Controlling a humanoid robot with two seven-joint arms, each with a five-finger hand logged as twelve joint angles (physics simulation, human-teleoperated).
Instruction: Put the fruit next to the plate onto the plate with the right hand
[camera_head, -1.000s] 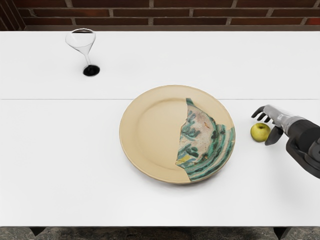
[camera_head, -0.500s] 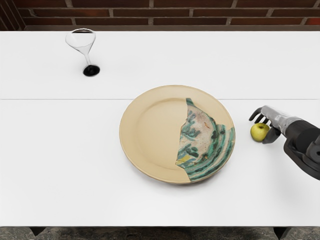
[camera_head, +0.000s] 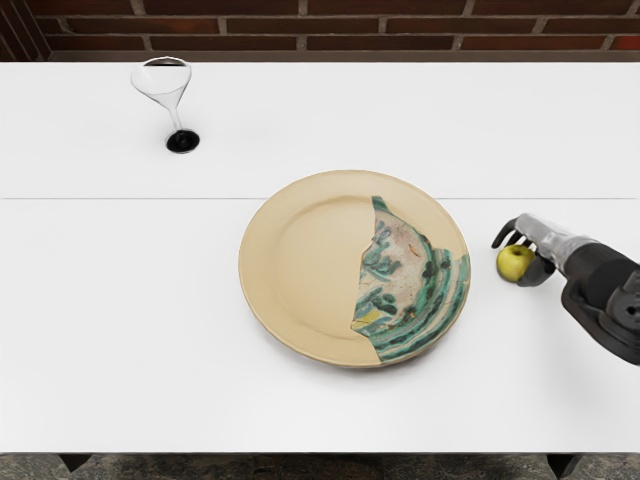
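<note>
Just right of the plate (camera_head: 300, 262), yellow-green fruit (camera_head: 515, 262), right robot hand (camera_head: 534, 250) not yet closed around it

The right hand (camera_head: 533, 246) is now further in toward the plate (camera_head: 262, 300) than it was a second ago, and the forearm behind it has followed it leftward. A second ago the fingers (camera_head: 503, 236) stood spread behind the apple (camera_head: 515, 262) and the thumb (camera_head: 538, 276) hung off to its right. Now the fingers hook over the fruit's far side and the thumb tucks in under its near right edge, so the hand cups it closely. The apple itself sits a touch nearer the plate's rim and slightly higher in view than before.
</note>
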